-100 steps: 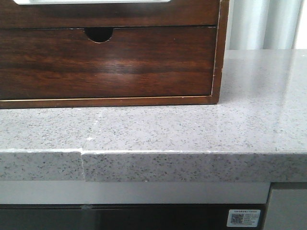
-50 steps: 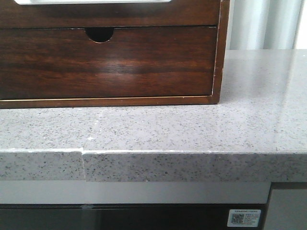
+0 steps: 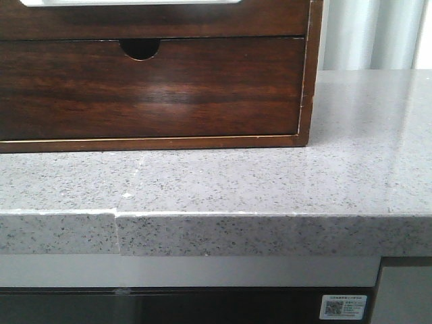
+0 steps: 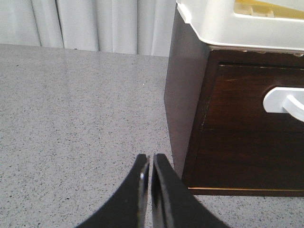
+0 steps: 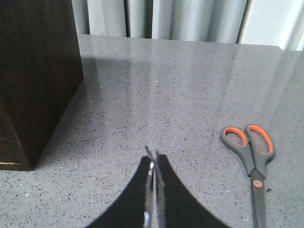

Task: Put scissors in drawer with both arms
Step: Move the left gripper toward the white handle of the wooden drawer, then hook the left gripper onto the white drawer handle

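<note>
The drawer (image 3: pixel 155 88) is the wide dark-brown wood-grain front with a half-round notch (image 3: pixel 140 47) in its top edge. It sits shut inside the wooden box frame (image 3: pixel 307 81) on the grey stone counter. The scissors (image 5: pixel 252 156) have grey handles with orange insides and lie flat on the counter in the right wrist view. They are to one side of my right gripper (image 5: pixel 153 154), which is shut and empty just above the counter. My left gripper (image 4: pixel 150 159) is shut and empty, close to the box's corner (image 4: pixel 190 118). Neither gripper shows in the front view.
A white tray (image 4: pixel 223 23) rests on top of the box, and a white handle (image 4: pixel 285 99) shows on its upper front. The counter's front edge (image 3: pixel 216 233) has a seam at the left. Pale curtains (image 5: pixel 180 19) hang behind the counter.
</note>
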`<action>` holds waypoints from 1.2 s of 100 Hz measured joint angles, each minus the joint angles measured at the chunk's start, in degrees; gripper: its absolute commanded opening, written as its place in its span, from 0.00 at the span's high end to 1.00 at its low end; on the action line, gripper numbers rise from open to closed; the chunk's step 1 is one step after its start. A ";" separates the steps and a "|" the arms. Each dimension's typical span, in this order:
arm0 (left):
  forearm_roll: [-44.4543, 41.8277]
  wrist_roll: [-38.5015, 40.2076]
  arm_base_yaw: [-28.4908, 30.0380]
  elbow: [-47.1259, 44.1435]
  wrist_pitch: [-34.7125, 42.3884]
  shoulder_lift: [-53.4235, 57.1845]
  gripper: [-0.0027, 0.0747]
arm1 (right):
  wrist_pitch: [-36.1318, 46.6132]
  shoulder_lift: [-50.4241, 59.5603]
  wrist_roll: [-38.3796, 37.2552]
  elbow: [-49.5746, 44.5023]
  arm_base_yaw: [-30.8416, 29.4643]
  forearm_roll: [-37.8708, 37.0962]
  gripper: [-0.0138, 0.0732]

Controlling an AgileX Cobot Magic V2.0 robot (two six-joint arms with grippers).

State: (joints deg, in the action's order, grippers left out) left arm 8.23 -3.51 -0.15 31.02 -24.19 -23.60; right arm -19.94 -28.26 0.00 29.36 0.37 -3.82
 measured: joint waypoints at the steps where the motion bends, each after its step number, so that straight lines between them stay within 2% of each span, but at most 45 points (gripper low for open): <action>1: 0.00 0.00 0.00 0.00 0.00 0.00 0.99 | 0.02 0.00 0.00 0.00 0.00 0.00 0.92; 25: 0.00 -0.11 0.00 0.00 0.00 0.00 0.99 | 0.35 0.00 0.00 0.00 0.00 0.00 0.91; 32: 0.00 -0.11 0.00 0.00 0.00 -0.12 0.97 | 0.58 0.00 0.00 0.00 0.00 0.00 0.84; 35: 0.00 -0.11 0.00 0.00 0.00 -0.12 0.94 | 0.73 0.00 0.00 0.00 0.00 0.00 0.77; 42: -0.76 -0.11 0.00 0.00 0.39 -0.36 0.79 | 1.12 0.00 0.00 0.00 0.00 0.00 0.60; 51: -3.05 -0.11 0.00 0.00 0.65 -0.63 0.48 | 1.40 0.00 0.00 0.00 0.00 0.00 0.35; 54: -3.83 -0.11 0.00 0.00 0.65 -0.63 0.38 | 1.69 0.00 0.00 0.00 0.00 0.00 0.29; 60: -4.79 -0.11 0.00 0.00 0.78 -0.63 0.29 | 2.07 -0.03 0.00 0.00 0.00 0.00 0.21; 65: -5.02 -0.11 0.00 0.00 0.78 -0.63 0.26 | 2.73 -0.03 0.00 0.00 0.00 0.00 0.19; 88: -4.80 -0.11 0.00 0.00 0.78 -0.63 0.26 | 3.26 -0.03 0.00 0.00 0.00 -0.03 0.20; 101: -1.18 -0.11 0.00 0.00 1.49 -0.63 0.26 | 3.36 -0.03 0.00 0.00 0.00 -0.03 0.20; 108: 4.79 -0.11 0.00 0.00 2.55 -0.63 0.26 | 3.35 -0.03 0.00 0.00 0.00 -0.03 0.20; 120: 21.54 -0.11 0.00 0.00 4.14 -0.86 0.26 | 3.35 -0.03 0.00 0.00 0.00 -0.03 0.20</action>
State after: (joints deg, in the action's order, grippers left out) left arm 29.77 -3.62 -0.15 31.02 -20.05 -24.47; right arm -16.60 -28.29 0.00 29.36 0.37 -3.85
